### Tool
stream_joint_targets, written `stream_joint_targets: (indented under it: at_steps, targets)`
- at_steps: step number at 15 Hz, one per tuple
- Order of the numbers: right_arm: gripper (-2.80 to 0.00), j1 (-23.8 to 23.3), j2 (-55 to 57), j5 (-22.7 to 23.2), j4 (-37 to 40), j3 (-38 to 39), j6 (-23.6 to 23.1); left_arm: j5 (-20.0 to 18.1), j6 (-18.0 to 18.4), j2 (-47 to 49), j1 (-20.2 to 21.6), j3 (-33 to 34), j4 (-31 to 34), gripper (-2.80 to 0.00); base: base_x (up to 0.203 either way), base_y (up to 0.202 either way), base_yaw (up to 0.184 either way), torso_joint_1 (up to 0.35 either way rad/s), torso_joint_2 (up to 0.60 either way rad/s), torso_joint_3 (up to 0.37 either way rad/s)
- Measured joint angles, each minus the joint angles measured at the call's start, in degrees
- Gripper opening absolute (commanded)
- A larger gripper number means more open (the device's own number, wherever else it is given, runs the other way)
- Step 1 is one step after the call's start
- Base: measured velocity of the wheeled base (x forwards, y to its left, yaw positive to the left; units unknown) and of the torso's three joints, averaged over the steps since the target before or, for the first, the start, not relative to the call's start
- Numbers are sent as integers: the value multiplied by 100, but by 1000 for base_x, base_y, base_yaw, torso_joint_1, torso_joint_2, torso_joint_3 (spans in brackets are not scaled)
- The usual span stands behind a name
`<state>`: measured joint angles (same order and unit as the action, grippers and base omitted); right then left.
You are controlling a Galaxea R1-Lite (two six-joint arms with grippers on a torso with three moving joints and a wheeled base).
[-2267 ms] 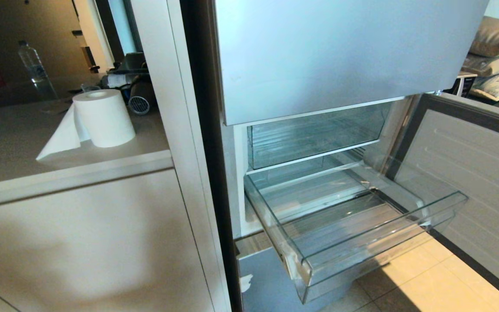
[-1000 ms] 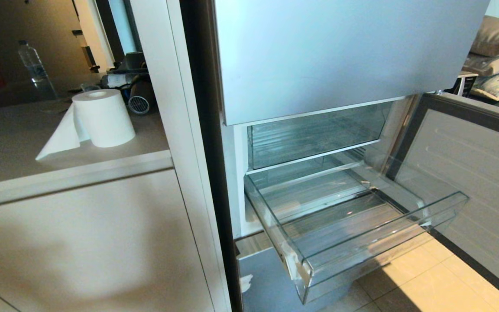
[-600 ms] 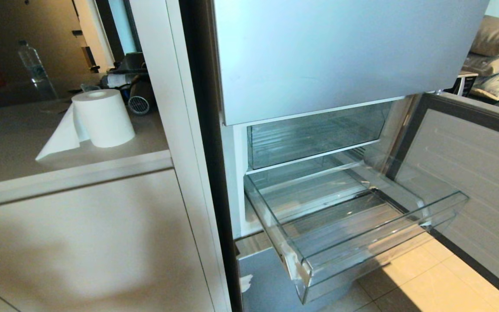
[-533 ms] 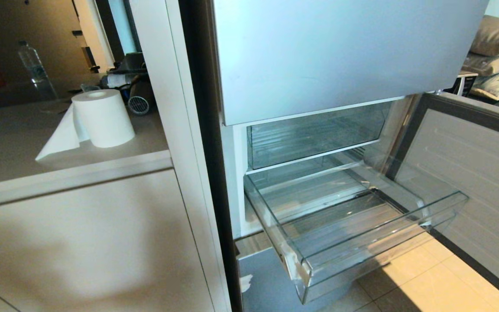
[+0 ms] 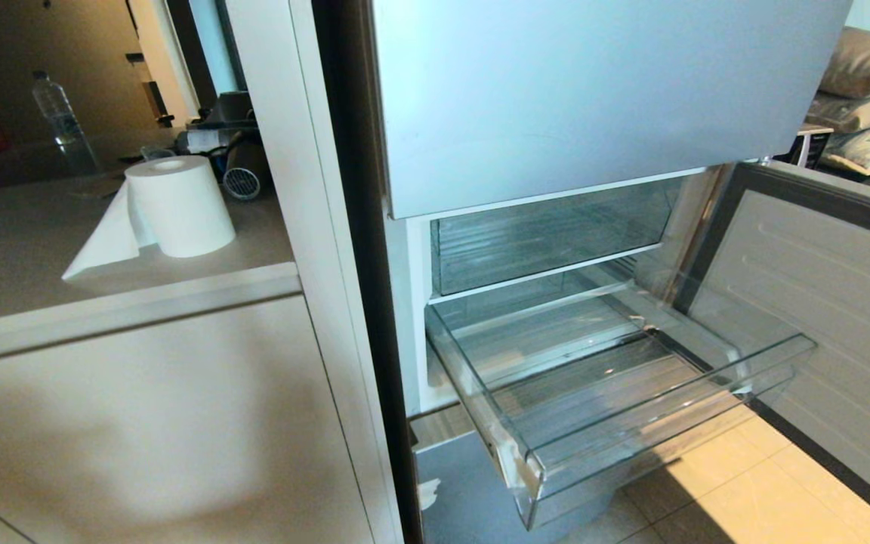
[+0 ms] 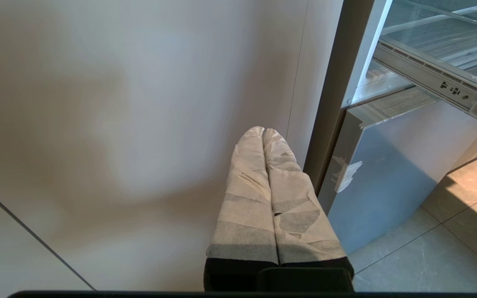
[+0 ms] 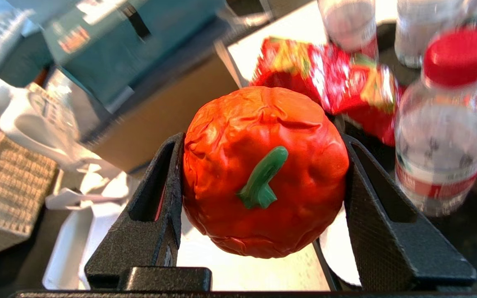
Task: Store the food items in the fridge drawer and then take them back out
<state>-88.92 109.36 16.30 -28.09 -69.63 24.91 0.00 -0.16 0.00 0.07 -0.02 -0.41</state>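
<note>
Your right gripper (image 7: 259, 182) is clamped on the tomato (image 7: 259, 169): the two black jaws stand partly spread and press the fruit's two sides, with the green stem facing the wrist camera. The wrinkled skin dents a little where the jaws meet it, so I judge it soft; that half-wide hold looks like enough to carry it without crushing. The fruit hangs clear of anything beneath it, over a cluttered spot with a red-capped water bottle (image 7: 449, 124) and a red snack packet (image 7: 329, 74) just behind. None of that shows in the head view, so you are holding the tomato out of the head camera's sight.

The fridge drawer (image 5: 654, 446) is pulled well out of the cabinet, its clear front wall toward you and its ribbed floor bare. It stands open so that you can lower the fruit straight in from above; no shelf covers the pulled-out part. The fridge door (image 5: 820, 317) is swung wide at the drawer's right, out of the way.

Your left gripper (image 6: 263, 140) is parked low beside the cabinet panel (image 6: 118, 124), near the fridge's left edge, its taped fingers (image 6: 246, 194) pressed together and holding nothing.
</note>
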Motion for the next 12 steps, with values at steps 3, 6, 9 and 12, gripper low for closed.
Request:
stream_joint_targets:
  at_steps: [3, 6, 9, 12]
  targets:
    - [-280, -6, 151, 161, -3, 67, -33, 2, 0, 0, -2, 0, 0, -280, 0, 0, 0, 0, 0, 0]
    - [-280, -60, 350, 203, -13, 103, -295, 0, 0, 0, 2, 0, 0, -280, 0, 0, 0, 0, 0, 0]
    - [-280, -113, 636, 283, -109, 133, -466, 0, 0, 0, -5, 0, 0, -280, 0, 0, 0, 0, 0, 0]
    - [-280, -157, 759, 461, -122, 145, -491, 0, 0, 0, -2, 2, 0, -280, 0, 0, 0, 0, 0, 0]
